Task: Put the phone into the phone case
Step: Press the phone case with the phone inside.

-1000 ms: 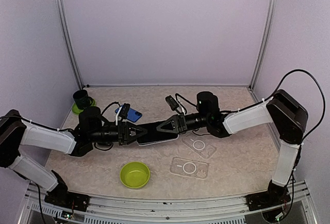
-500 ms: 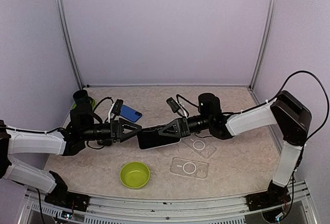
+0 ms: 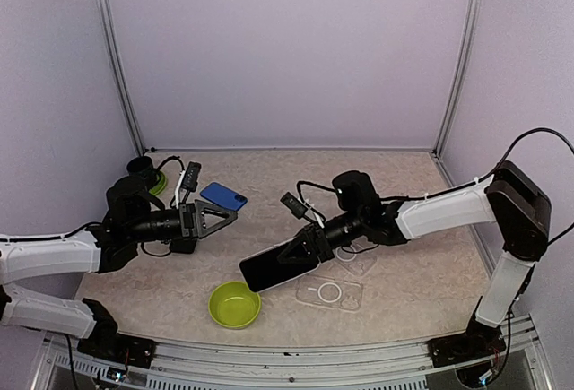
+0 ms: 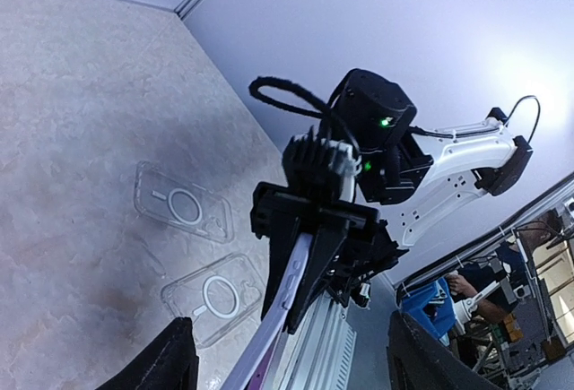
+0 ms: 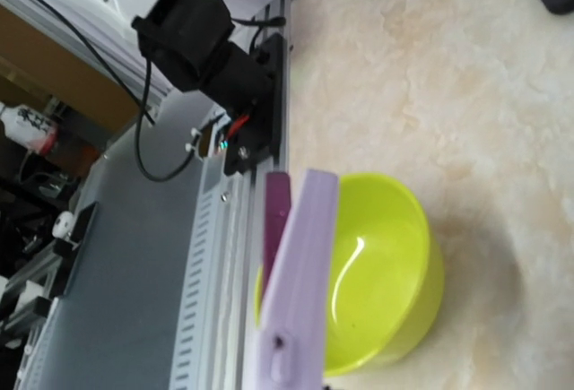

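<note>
Your right pincer (image 3: pixel 298 251) is shut tight on the phone (image 3: pixel 276 269), gripping it at its far right end. The phone looks lifted off the counter (image 3: pixel 421 229) and tipped, with its dark screen facing up. Its long side runs from near left to far right. Its free end hangs close to the green bowl (image 3: pixel 235 305).

The thing to watch is where the case lies. The near clear case (image 3: pixel 330 293) lies flat on the counter, just to the right of the phone and a bit nearer. Its long side runs about left to right, so the phone is not lined up with it yet. I think you will need to turn the phone a little and bring it right and near before you lower it. A second clear case (image 3: pixel 360 261) lies just beyond the first, partly hidden under the right arm.

The right arm is the closer one to both cases. Your left pincer (image 3: pixel 220 221) is wide open and holds nothing. It hangs well off to the left, pointing toward the phone.
</note>
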`<action>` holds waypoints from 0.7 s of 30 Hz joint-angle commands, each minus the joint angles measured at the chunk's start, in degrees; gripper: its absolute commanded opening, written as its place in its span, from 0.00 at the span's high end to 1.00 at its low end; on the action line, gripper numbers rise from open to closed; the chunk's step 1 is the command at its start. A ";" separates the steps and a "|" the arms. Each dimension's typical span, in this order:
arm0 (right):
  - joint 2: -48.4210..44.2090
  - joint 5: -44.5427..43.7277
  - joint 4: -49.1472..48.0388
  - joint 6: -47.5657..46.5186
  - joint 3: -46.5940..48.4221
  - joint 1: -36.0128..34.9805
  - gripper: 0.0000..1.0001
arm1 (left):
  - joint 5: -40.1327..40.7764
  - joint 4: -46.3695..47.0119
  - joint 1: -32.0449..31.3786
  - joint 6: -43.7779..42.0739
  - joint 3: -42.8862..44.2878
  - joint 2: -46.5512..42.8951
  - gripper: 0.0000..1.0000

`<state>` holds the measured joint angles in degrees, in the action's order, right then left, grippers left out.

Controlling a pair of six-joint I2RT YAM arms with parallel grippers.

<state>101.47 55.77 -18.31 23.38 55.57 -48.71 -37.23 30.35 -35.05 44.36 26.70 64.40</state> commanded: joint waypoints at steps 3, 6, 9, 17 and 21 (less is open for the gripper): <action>-4.17 2.53 1.63 -5.19 1.29 -0.25 1.00 | -1.05 -4.61 -0.19 -5.56 0.52 -2.80 0.28; -5.21 2.85 1.94 -6.74 1.00 -0.32 1.00 | -2.05 -6.25 -1.36 -7.03 0.77 -2.71 0.27; -6.64 3.58 2.21 -8.56 1.10 -0.43 1.00 | -2.36 -7.70 -3.48 -8.23 1.72 -2.08 0.27; -10.93 4.80 4.29 -13.56 1.03 -0.77 1.00 | -2.40 -10.23 -8.93 -11.54 4.70 2.22 0.27; -12.17 5.66 4.27 -14.14 0.62 -0.77 1.00 | -3.41 -9.17 -9.41 -11.40 5.52 3.88 0.29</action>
<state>92.27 58.37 -13.13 11.40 55.57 -48.97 -39.11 20.78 -43.92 34.63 30.04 67.02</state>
